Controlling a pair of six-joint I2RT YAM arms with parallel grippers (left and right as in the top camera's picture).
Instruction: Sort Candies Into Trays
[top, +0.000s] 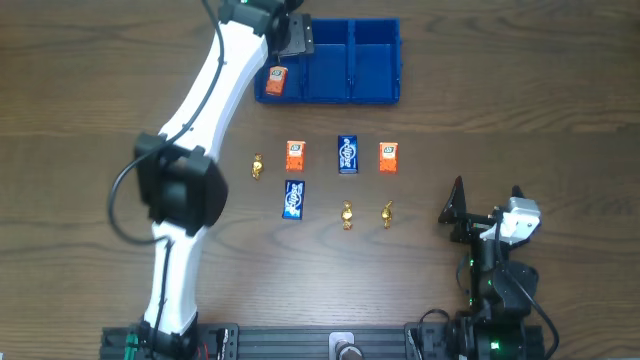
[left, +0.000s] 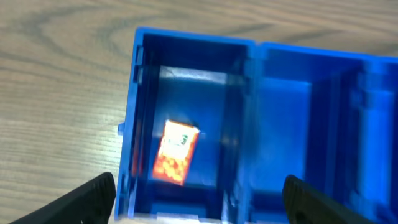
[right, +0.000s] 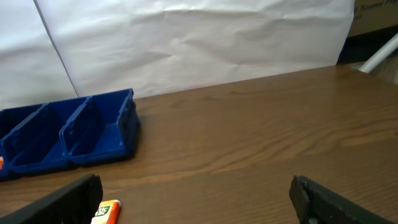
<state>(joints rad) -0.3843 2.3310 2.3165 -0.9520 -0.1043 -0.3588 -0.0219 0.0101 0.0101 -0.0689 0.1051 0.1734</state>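
Left hand hangs wide open and empty over the blue tray, orange candy inside. Right hand is open too, nothing held.

Wooden surface: blue tray at 12 o'clock; centre row of gold candy, orange packet, blue packet, second orange packet; toward 6 o'clock, second blue packet, two more gold candies

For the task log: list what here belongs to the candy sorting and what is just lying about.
Job: blue tray, orange candy inside it; loose orange candies, blue candies, gold candies.
Lying about: white sheet, brown box behind the table.
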